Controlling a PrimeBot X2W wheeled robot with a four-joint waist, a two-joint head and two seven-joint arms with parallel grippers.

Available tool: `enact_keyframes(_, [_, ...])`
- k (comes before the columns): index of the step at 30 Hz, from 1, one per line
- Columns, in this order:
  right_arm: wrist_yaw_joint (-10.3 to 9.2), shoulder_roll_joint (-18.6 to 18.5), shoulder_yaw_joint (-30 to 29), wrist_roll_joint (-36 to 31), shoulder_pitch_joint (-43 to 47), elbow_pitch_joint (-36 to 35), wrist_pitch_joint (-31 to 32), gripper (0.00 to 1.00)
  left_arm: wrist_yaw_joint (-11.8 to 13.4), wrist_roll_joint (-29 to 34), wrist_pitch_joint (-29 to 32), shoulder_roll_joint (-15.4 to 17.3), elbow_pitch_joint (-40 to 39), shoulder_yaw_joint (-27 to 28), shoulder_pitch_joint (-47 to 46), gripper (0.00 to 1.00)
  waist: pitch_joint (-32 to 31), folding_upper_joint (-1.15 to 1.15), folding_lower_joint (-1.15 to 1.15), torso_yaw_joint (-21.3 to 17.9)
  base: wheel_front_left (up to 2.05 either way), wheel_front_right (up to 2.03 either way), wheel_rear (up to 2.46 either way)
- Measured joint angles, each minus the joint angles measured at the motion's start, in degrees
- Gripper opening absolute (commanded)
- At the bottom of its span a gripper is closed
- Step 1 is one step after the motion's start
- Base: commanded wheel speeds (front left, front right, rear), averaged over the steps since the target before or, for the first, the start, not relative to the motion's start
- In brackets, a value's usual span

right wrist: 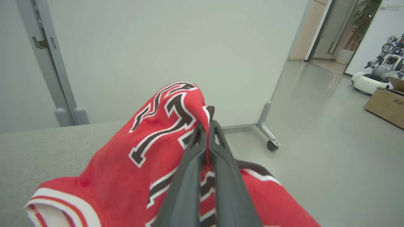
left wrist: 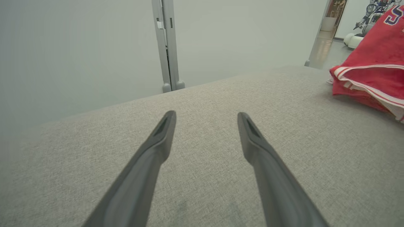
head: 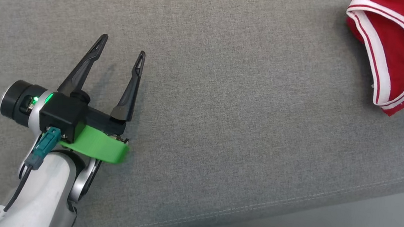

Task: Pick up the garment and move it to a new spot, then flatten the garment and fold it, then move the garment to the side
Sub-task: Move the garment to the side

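Note:
The garment (head: 402, 49) is a red jersey with white trim, bunched at the far right of the grey cushion. In the right wrist view my right gripper (right wrist: 206, 126) is shut on a fold of the garment (right wrist: 151, 157) near its black-and-white lettering, lifting that part into a peak. My left gripper (head: 121, 47) hovers open over bare cushion at the left, well apart from the jersey. Between its spread fingers (left wrist: 161, 138) in the left wrist view lies only fabric surface, with the garment (left wrist: 372, 75) off to the right.
The grey cushion (head: 225, 112) has a stitched front edge (head: 291, 199) running down to pale floor at the lower right. Behind it stands a white partition on castors (right wrist: 271, 143). A cardboard box (right wrist: 385, 105) and another robot (right wrist: 378, 74) stand far off on the floor.

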Motion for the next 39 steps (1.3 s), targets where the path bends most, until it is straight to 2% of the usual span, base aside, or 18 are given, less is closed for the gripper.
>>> enact_keyframes(7, [0.00, -0.9, -1.5, 1.5, -5.5, 11.7, -1.2, 0.00, -0.6, 0.7, 2.0, 1.3, -1.8, -0.9, -1.0, 1.00, 3.8, 0.00, 0.00, -0.9, 0.00, 0.00, 0.00])
enact_keyframes(8, [0.00, -1.0, -2.2, 1.5, -6.3, 13.9, -1.7, 0.33, -0.6, 0.7, 2.2, 1.5, -2.1, -1.1, -1.2, 1.00, 4.4, 0.00, 0.00, -1.0, 0.00, 0.00, 0.00])
enact_keyframes(9, [-0.01, -1.2, -3.1, 1.5, -7.1, 16.4, -2.0, 1.00, -1.0, 0.7, 2.5, 1.6, -2.2, -1.4, -1.6, 1.00, 5.0, 0.00, 0.00, -1.0, 0.00, 0.00, 0.00])
enact_keyframes(13, [-0.01, -1.3, -5.0, 0.8, -9.6, 22.4, -4.0, 1.00, -1.3, 1.1, 2.7, 1.6, -2.7, -2.3, -2.5, 1.00, 7.2, 0.00, 0.00, -1.0, 0.00, 0.00, 0.00])
enact_keyframes(18, [-0.01, -0.3, -6.9, -1.3, -10.1, 22.7, -5.3, 1.00, -1.6, 1.1, 2.6, 1.6, -3.0, -3.0, -3.7, 1.00, 8.3, 0.00, 0.00, -1.4, 0.00, 0.00, 0.00])
enact_keyframes(22, [-0.01, 2.3, -9.8, -3.3, -7.7, 12.6, -5.4, 1.00, -1.6, 1.1, 2.0, 1.4, -2.7, -3.3, -4.0, 1.00, 7.5, 0.00, 0.00, -2.1, 0.00, 0.00, 0.00])
enact_keyframes(25, [-0.01, 6.1, -11.2, -4.4, -3.1, 4.3, -5.4, 1.00, -1.4, 1.0, 1.1, 1.2, -2.1, -3.1, -4.0, 1.00, 6.3, 0.00, 0.00, -2.1, 0.00, 0.00, 0.00])
enact_keyframes(28, [-0.01, 9.2, -10.6, -5.2, 1.0, -4.1, -5.4, 1.00, -1.0, 0.6, 0.1, 0.8, -1.3, -3.0, -3.9, 1.00, 4.7, 0.00, 0.00, -2.0, 0.00, 0.00, 0.00])
enact_keyframes(29, [-0.01, 11.0, -9.8, -5.8, 4.0, -9.3, -5.4, 1.00, -0.5, 0.3, -0.7, 0.4, -0.8, -2.9, -3.7, 1.00, 3.5, 0.00, 0.00, -1.6, 0.00, 0.00, 0.00])
enact_keyframes(31, [-0.01, 12.6, -9.0, -5.9, 6.7, -14.0, -5.4, 1.00, -0.1, 0.0, -1.3, 0.1, -0.4, -2.9, -3.4, 1.00, 2.3, 0.00, 0.00, -1.1, 0.00, 0.00, 0.00])
enact_keyframes(35, [-0.01, 14.4, -7.6, -6.4, 11.5, -20.1, -5.4, 1.00, 0.5, -0.6, -2.7, -0.6, 0.7, -2.6, -2.4, 1.00, 0.4, 0.00, -0.01, 1.0, 0.00, 0.00, 0.00])
enact_keyframes(39, [-0.01, 15.7, -5.5, -7.6, 15.4, -22.7, -5.4, 1.00, 1.5, -1.4, -3.8, -1.5, 1.7, -2.1, -1.4, 1.00, -1.4, 0.00, 0.00, 3.9, 0.00, 0.00, 0.00])
